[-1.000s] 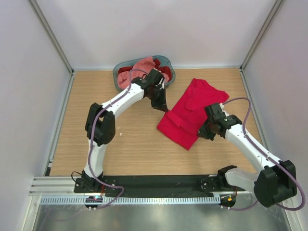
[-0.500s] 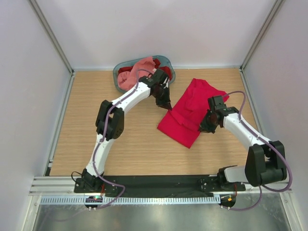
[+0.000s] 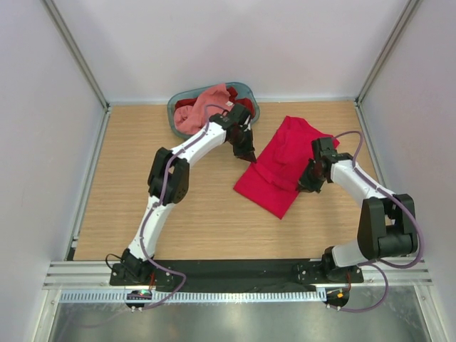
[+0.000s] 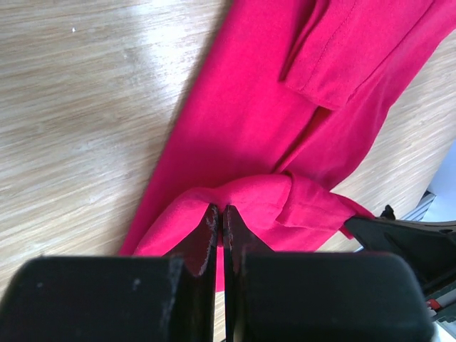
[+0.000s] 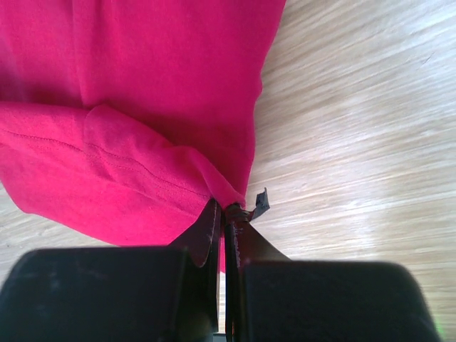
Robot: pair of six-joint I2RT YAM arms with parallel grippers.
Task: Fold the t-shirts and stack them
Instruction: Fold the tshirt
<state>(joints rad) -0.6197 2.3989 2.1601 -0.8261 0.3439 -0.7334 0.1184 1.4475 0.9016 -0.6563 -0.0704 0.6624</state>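
Note:
The bright crimson t-shirt (image 3: 279,165) lies partly folded on the table right of centre. My left gripper (image 3: 246,154) is shut on its left edge; in the left wrist view (image 4: 221,211) the cloth (image 4: 249,121) bunches at the fingertips. My right gripper (image 3: 308,184) is shut on its right edge; in the right wrist view (image 5: 226,208) the cloth (image 5: 142,92) is pinched at the tips. The salmon pink t-shirt (image 3: 206,100) and the darker red t-shirt (image 3: 187,107) lie in the basket.
The grey-blue oval basket (image 3: 249,93) stands at the back centre of the wooden table (image 3: 142,199). White walls and metal rails close in the left, right and back sides.
Both grippers moved with the crimson shirt's edges in them. The right gripper came down and towards the back, and the shirt's near end shifted with them.

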